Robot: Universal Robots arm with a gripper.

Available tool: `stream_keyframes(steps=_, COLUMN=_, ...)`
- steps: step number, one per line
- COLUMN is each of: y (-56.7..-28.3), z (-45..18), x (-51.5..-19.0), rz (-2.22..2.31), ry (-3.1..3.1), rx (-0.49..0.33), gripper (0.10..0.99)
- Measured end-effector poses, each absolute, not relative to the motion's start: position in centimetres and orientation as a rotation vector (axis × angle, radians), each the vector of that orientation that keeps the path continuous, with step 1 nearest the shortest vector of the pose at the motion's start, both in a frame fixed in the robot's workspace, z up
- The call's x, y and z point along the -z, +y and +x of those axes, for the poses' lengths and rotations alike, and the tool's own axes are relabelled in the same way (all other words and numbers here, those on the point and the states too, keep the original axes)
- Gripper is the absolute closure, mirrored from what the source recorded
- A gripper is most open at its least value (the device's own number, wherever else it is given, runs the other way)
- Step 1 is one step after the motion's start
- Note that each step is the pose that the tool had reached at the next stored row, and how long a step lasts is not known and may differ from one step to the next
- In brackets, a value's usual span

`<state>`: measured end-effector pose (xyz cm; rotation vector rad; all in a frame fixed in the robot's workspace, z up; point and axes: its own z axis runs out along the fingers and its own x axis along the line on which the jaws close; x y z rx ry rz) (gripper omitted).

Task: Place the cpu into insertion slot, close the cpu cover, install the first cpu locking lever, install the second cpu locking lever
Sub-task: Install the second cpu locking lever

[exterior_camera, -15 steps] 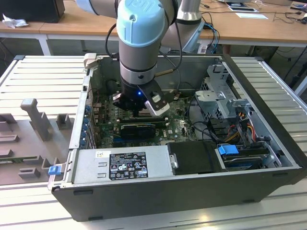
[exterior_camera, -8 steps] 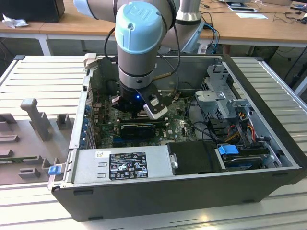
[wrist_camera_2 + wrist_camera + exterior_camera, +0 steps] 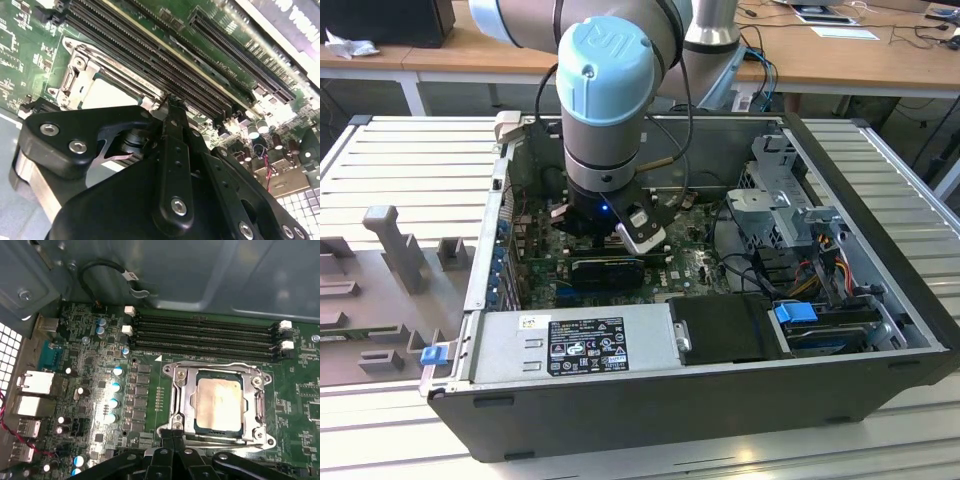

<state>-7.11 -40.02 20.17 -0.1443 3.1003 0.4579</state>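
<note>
In the first wrist view, the fingers point(image 3: 172, 432) are together, tips at the 8 o'clock corner of the insertion slot point(image 3: 175, 395). The cpu point(image 3: 218, 399) sits in it, framed by the closed cpu cover point(image 3: 216, 368); RAM slots point(image 3: 205, 337) lie at 12 o'clock.

A robotics lab: open computer case point(image 3: 720, 400) on a slatted aluminium bench point(image 3: 420, 160), cluttered desks point(image 3: 840, 60) behind
</note>
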Motion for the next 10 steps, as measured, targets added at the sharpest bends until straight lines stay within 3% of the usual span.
stream_keyframes(steps=10, y=-40.05, z=-7.55, x=-19.79, rz=-0.145, ry=3.094, rx=-0.491, gripper=0.980)
